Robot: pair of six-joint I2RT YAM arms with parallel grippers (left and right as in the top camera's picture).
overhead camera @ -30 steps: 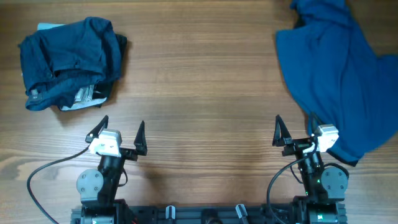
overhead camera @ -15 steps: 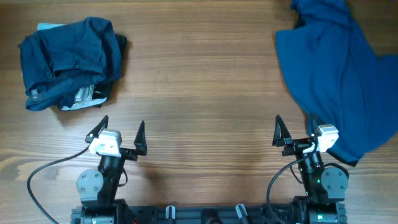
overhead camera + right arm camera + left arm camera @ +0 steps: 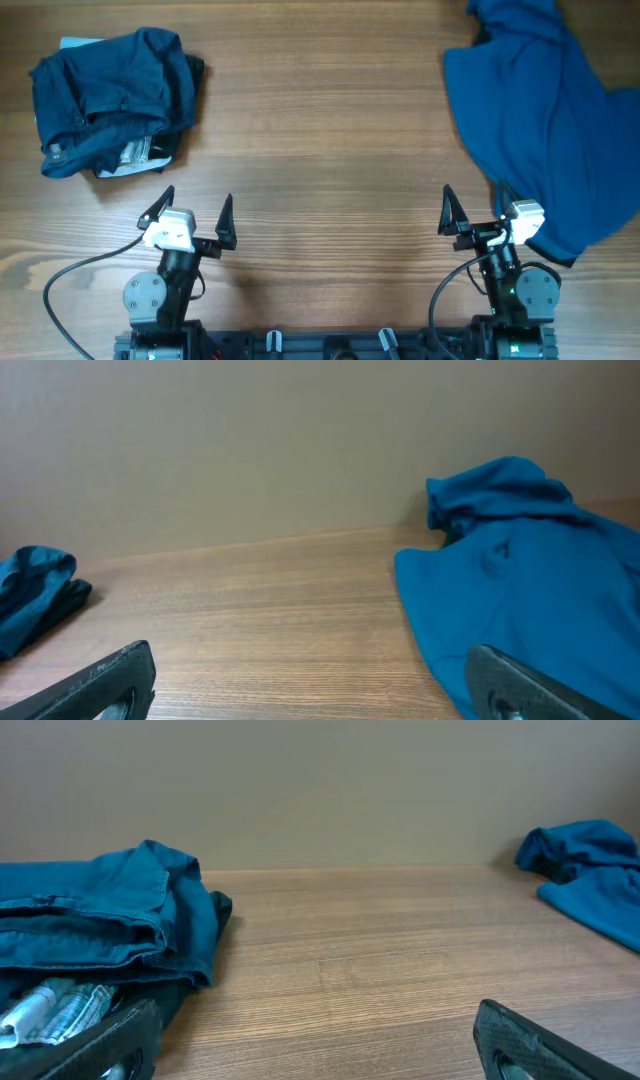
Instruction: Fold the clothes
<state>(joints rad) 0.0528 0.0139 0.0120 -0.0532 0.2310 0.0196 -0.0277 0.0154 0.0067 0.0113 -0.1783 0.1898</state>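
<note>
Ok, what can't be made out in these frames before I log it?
Overhead: the spread blue garment runs off the top and right edges, so its type is unclear.
Overhead: the pile shows only slivers of pale cloth and black cloth under its navy top layer.
Left wrist: the pile is cut by the left edge and a finger.

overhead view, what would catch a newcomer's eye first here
The big blue garment sprawled unfolded at the far right of the wooden table stands out first. Next is the bundle of dark blue clothes at the far left, with a pale piece peeking out beneath. Near the front edge, the left gripper and right gripper stand open, holding nothing.
</note>
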